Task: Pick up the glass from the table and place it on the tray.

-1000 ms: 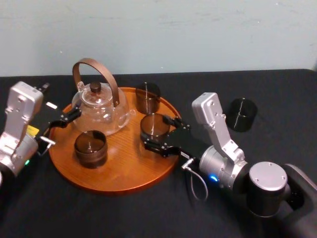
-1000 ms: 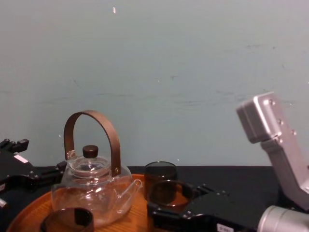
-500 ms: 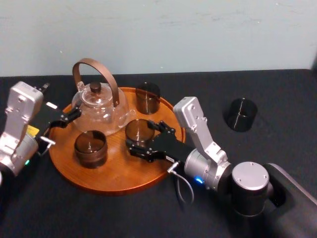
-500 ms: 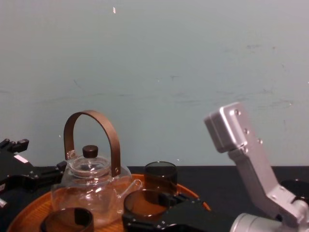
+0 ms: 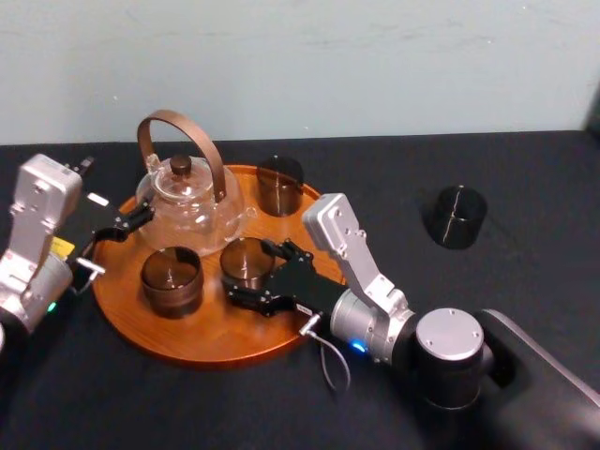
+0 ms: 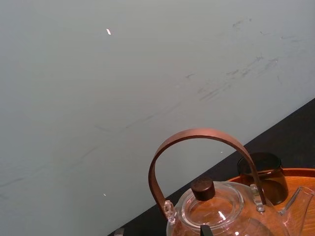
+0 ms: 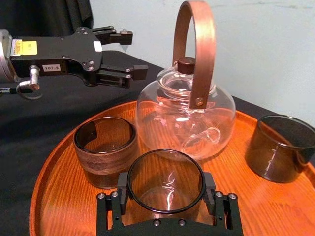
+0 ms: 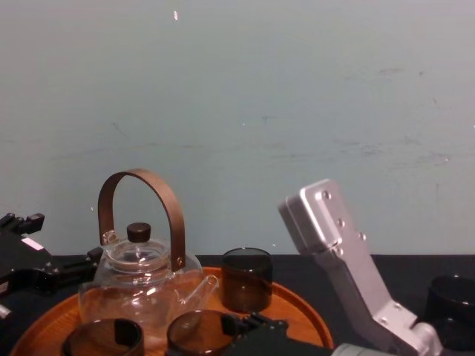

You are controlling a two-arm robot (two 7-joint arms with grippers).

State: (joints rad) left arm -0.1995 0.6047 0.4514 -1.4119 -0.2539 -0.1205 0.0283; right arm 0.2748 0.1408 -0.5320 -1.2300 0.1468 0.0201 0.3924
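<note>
The fingers of my right gripper (image 5: pixel 249 272) grip the glass (image 5: pixel 244 257) mid-frame over the tray (image 5: pixel 211 336), so by my estimate only set-down, release and retraction remain; my left gripper (image 5: pixel 122 225) idles open at frame left.

A clear glass teapot (image 5: pixel 192 204) with an arched brown handle, pale wall (image 5: pixel 394 66) behind.

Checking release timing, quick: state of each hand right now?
Left hand: open, holding nothing.
Right hand: closed on the dark smoky glass cup, over the round orange-brown wooden tray.
</note>
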